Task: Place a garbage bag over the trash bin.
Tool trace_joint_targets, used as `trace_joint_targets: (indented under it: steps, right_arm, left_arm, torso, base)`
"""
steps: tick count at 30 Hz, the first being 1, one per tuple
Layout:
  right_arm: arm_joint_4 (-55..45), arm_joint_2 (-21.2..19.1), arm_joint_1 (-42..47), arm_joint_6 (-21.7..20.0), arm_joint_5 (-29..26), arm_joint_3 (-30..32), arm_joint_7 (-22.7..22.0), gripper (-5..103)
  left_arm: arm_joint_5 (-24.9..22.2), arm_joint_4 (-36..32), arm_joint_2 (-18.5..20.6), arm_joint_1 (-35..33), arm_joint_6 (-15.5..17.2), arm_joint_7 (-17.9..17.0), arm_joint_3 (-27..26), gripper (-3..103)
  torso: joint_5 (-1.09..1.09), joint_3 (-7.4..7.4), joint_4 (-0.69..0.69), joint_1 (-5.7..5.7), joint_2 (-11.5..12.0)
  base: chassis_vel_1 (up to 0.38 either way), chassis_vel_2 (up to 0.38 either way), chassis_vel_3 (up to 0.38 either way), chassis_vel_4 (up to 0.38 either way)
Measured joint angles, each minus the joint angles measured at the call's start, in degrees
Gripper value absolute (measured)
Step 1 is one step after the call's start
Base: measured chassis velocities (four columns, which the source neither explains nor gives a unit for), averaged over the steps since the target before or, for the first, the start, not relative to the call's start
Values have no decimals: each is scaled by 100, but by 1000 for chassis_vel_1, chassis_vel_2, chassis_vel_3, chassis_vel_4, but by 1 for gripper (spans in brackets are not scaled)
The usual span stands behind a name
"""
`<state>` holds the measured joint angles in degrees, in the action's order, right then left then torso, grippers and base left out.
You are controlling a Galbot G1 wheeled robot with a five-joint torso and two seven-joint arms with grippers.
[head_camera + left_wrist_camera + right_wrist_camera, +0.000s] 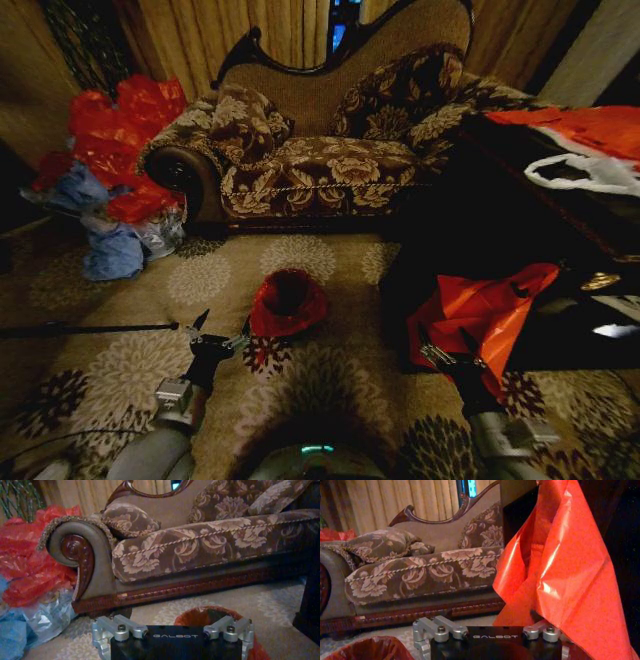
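Note:
The garbage bag (272, 318), deep red and crinkly, is draped over the rim and sides of the small round trash bin (288, 290) on the carpet before the sofa. The bin's dark inside shows through the mouth. My left gripper (222, 326) stands open just left of the bin, holding nothing. The left wrist view shows the bagged bin (197, 615) right beyond the wrist. My right gripper (446, 346) is open at the lower right, in front of a hanging orange-red bag (480, 310). The bagged rim (367, 648) sits at the corner of the right wrist view.
A floral sofa (330, 170) stands behind the bin. A heap of red and blue bags (110, 170) lies at its left end. A dark table (560, 250) at the right carries the orange-red bag (560, 573) and a white bag (590, 172). A thin dark rod (90, 328) lies on the carpet at the left.

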<state>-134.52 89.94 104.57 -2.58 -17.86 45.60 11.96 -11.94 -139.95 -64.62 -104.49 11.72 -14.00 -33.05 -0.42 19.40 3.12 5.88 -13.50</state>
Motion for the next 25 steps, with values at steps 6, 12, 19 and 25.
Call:
trace_joint_targets:
  steps: [6,12,19,25]
  right_arm:
    - [3,-2,0,2,1,-2,-4,100]
    - [5,-4,0,3,1,-4,-7,100]
    - [5,-6,0,6,1,-7,-10,100]
    - [6,-7,0,7,1,-7,-12,100]
  left_arm:
    - [0,4,2,0,0,1,0,100]
    - [-1,6,4,0,0,1,0,100]
    - [-3,10,5,0,-2,1,0,100]
    - [-5,12,5,0,-4,0,0,100]
  torso:
    - [0,0,0,0,0]
    - [0,0,0,0,0]
    - [0,0,0,0,0]
    - [-2,0,-2,0,0]
  base:
    - [0,0,0,0]
    - [0,0,0,0]
    - [0,0,0,0]
    - [0,0,0,0]
